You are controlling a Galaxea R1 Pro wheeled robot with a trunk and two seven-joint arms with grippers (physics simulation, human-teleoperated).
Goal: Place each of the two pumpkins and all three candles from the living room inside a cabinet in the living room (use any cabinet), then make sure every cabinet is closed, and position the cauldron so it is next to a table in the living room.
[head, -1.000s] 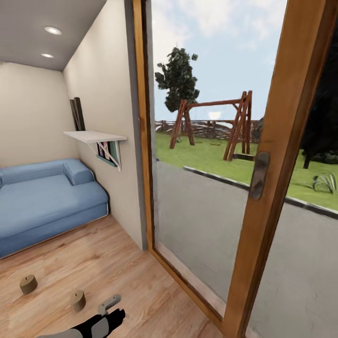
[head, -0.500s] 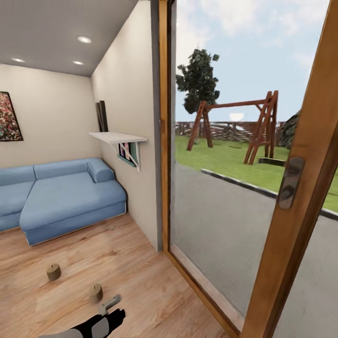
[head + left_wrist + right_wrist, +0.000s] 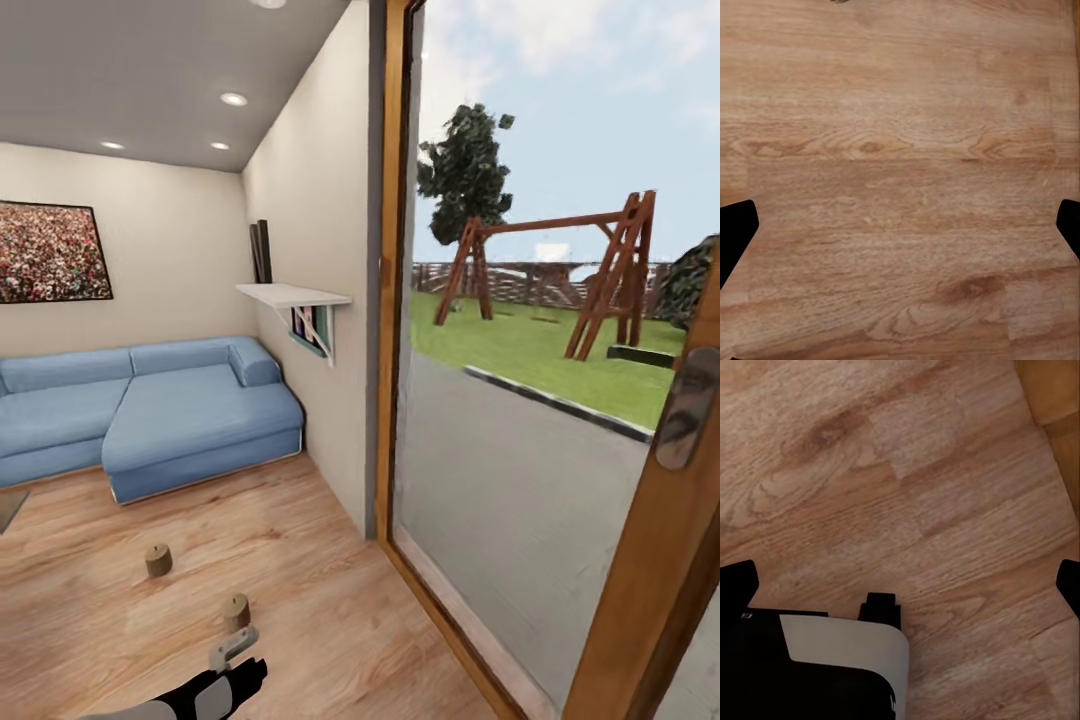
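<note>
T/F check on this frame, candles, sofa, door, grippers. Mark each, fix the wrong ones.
1. Two candles stand on the wood floor. True: one candle farther off, the other candle nearer the robot.
2. A candle rests on the blue sofa. False: none lies on it.
3. The left gripper holds a candle. False: its fingers are wide apart over bare floor.
4. A swing set stands outside, seen through the glass door. True.
5. The wall shelf hangs over the sofa's left end. False: it is on the side wall by the door.
</note>
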